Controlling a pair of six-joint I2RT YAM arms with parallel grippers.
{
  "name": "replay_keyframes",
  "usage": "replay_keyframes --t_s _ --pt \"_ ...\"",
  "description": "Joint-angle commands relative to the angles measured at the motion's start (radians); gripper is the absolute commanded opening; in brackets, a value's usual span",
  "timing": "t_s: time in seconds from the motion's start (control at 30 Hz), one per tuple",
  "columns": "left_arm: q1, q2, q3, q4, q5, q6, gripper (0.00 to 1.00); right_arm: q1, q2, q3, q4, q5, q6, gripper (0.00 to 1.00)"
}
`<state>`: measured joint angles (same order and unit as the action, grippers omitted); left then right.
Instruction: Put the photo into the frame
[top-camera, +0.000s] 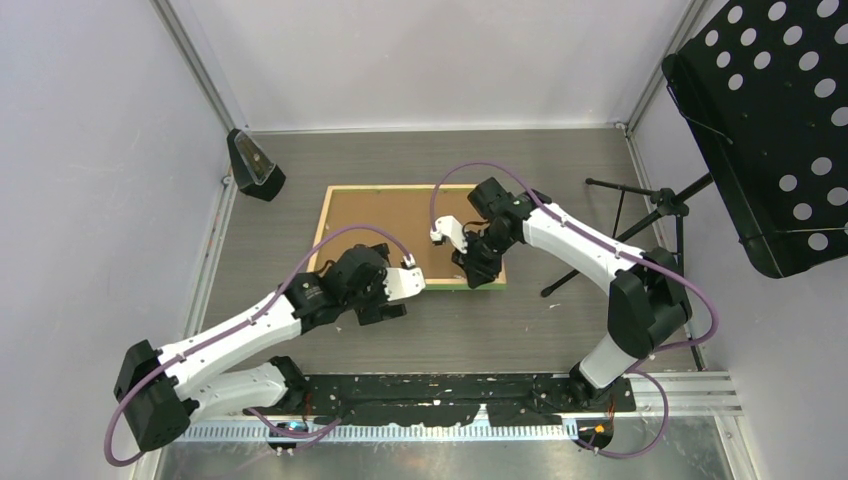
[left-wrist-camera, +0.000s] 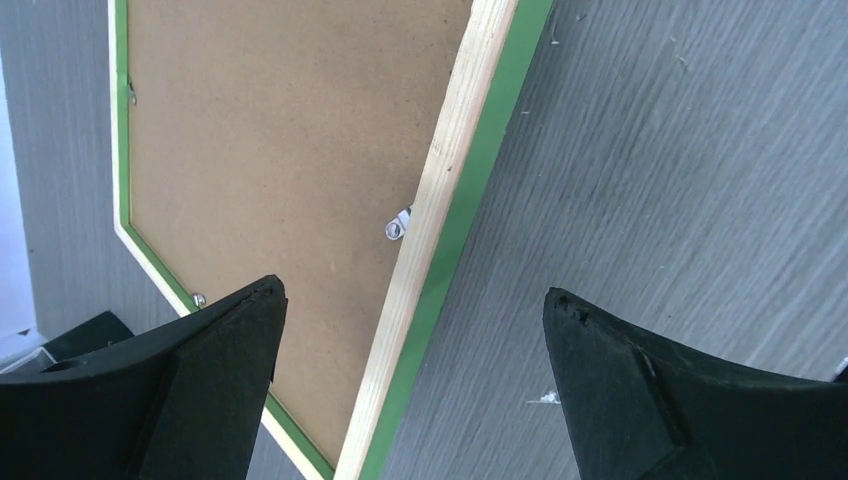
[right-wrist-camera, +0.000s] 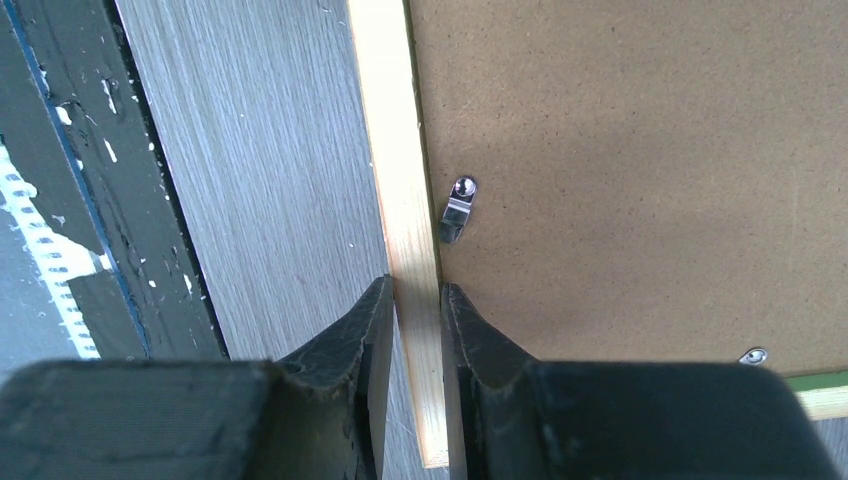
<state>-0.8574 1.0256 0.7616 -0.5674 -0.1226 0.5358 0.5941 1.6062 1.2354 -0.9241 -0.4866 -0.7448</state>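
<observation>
Frame likely stiff, light; my right gripper pinches its wooden rail, good hold; left gripper wide open.

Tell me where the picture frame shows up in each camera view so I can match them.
Top external: the frame lies back side up near the centre of the picture.
Left wrist: the frame fills the upper left, with one rail crossing diagonally from top centre to bottom.
Right wrist: the frame has a rail running top to bottom left of centre, pinched in the right pincer.
Shared landmark: the brown backing board inside the rim shows in all three.
</observation>
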Motion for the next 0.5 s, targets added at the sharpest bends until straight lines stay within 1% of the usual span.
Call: replay_keyframes --t_s 0.0,0.27,0.47 --pt "-0.032 0.014 -0.035 0.175 -0.098 0.042 1.00 -0.008 -0.007 0.069 -0.009 -0.043 0.048 0.06" --pt "-0.092 0.054 -0.108 0.322 -0.202 0.095 1.00 -0.008 -0.002 0.094 -0.035 -0.062 0.056 0.05" --pt "-0.105 0.092 -0.212 0.522 -0.291 0.187 1.00 -0.009 -0.003 0.101 -0.047 -0.067 0.058 0.06"
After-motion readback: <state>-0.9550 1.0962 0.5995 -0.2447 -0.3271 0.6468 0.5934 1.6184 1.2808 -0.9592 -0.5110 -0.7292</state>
